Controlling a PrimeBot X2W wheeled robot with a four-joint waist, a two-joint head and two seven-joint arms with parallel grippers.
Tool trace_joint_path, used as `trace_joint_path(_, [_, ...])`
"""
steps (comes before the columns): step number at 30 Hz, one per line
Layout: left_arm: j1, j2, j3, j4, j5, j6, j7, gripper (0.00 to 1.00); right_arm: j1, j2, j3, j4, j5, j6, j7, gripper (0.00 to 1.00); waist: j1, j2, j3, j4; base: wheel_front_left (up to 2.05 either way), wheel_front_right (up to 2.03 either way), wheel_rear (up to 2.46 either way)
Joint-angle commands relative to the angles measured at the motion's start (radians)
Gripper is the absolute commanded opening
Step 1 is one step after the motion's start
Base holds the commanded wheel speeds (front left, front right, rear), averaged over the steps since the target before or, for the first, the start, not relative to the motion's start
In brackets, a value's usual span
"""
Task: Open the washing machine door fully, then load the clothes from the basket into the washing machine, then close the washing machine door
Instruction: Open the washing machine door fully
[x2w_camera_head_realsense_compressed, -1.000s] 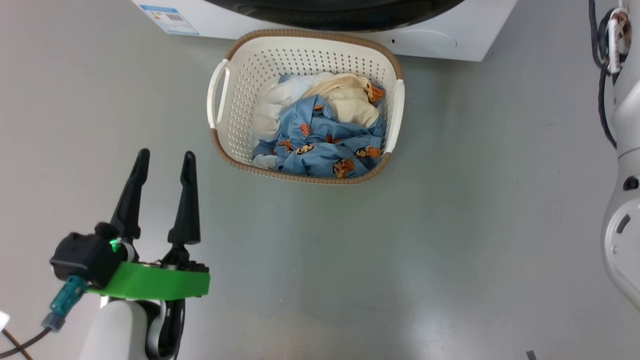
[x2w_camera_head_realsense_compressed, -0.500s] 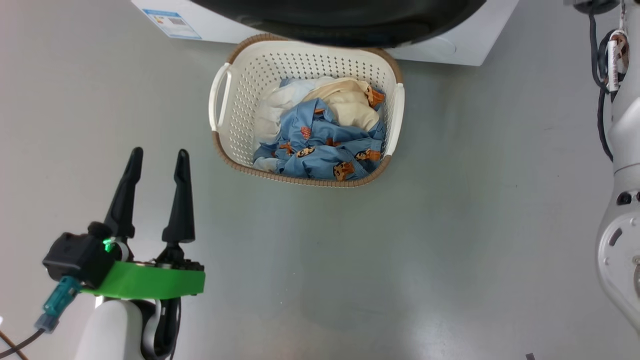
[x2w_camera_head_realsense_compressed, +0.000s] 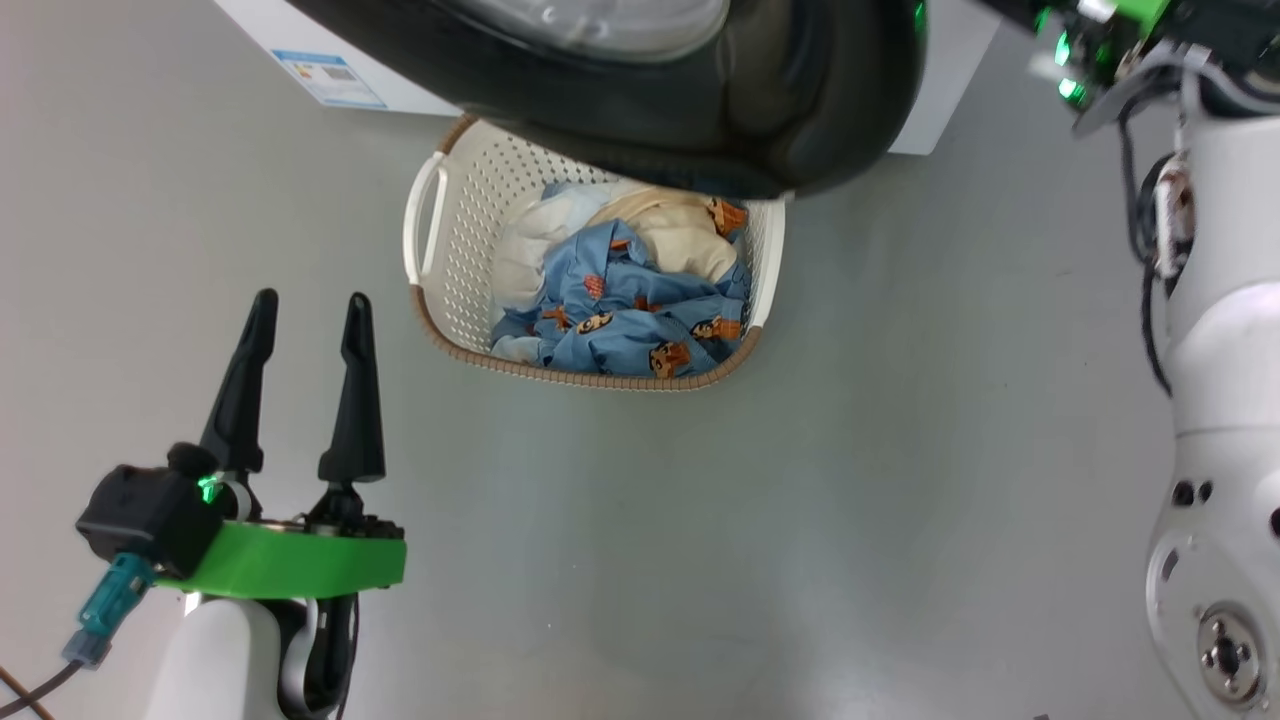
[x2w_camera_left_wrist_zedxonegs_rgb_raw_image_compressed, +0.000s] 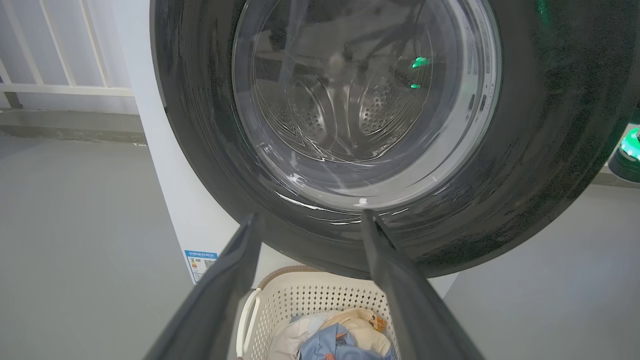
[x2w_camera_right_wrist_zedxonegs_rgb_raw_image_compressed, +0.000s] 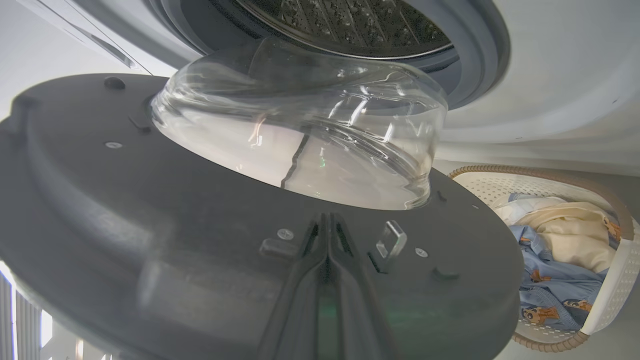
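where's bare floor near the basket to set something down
Bare grey floor lies between the cream perforated plastic basket and the white right arm, and between basket and open left gripper. Crowded: the glossy black round door overhangs the basket's far end.

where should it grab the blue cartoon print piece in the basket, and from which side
Pinch a raised fold in the middle of the blue garment, coming straight down from above on the near side. It lies crumpled, so folds stand up to pinch, and the washing machine door overhangs the far end of the basket, leaving the near half uncovered.
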Motion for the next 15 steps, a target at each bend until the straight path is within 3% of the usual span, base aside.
trace_joint_path(1, [-0.01, 0.023, 0.036, -0.03, 0.012, -0.003, -0.008, 1.0, 0.031, 0.041, 0.034, -0.044, 0.023, 0.002, 0.027, 0.0, 0.0, 0.0, -0.013, -0.003, 0.0, 0.0, 0.0])
trace_joint_path(15, [0.028, 0.023, 0.041, -0.031, 0.029, -0.003, -0.008, 1.0, 0.244, 0.041, 0.28, -0.198, 0.252, 0.002, 0.104, 0.0, 0.0, 0.0, -0.097, -0.001, 0.0, 0.0, 0.0])
